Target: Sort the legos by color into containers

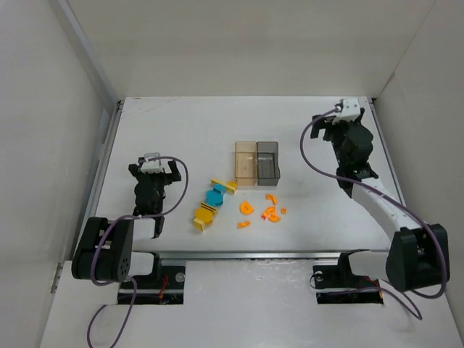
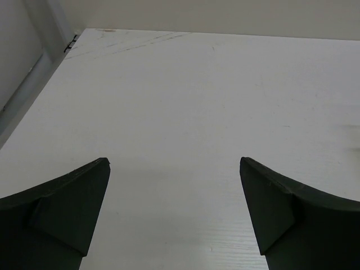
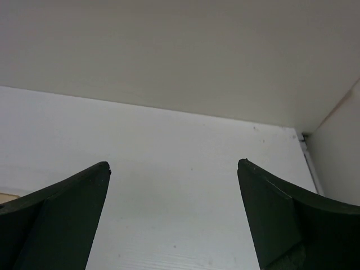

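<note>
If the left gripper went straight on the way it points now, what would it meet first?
No object lies ahead of the open left gripper in its wrist view, only white tabletop, then the pale back wall. It seems pitched downward, so it would probably touch the tabletop first.

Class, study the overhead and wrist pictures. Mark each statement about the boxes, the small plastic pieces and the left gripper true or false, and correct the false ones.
1. The amber translucent plastic box touches the smoky grey translucent box, on its left. True.
2. The left gripper holds a teal piece. False: its jaws stand open with nothing between them.
3. The small orange plastic pieces lie on the white table. True.
4. The yellow and teal plastic pieces lie inside the grey box. False: they lie on the table, left of the orange ones.
</note>
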`<state>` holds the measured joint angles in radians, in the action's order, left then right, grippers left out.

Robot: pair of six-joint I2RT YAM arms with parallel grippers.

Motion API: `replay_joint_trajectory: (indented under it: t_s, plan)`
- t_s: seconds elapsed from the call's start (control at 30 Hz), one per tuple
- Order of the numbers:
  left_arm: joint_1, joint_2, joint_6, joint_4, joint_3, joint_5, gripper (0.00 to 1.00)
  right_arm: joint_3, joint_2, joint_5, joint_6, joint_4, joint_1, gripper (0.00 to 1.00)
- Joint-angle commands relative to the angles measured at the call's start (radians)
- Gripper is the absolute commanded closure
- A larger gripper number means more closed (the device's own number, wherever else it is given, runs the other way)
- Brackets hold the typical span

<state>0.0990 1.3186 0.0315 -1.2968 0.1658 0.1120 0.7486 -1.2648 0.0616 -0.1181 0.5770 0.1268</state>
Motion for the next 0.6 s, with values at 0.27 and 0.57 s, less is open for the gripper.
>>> replay_joint_trajectory:
  t_s: [0.27,0.57]
  plan:
    - [0.030,-0.169,0.348,0.505,0.307,-0.547,0.01,0.398,-0.140,1.296,-0.247,-0.451,0.487,0.00]
    - [0.061,-0.094,0.469,0.746,0.618,-0.277,0.01,0.584,-0.170,0.092,0.421,-1.206,0.531,0.09]
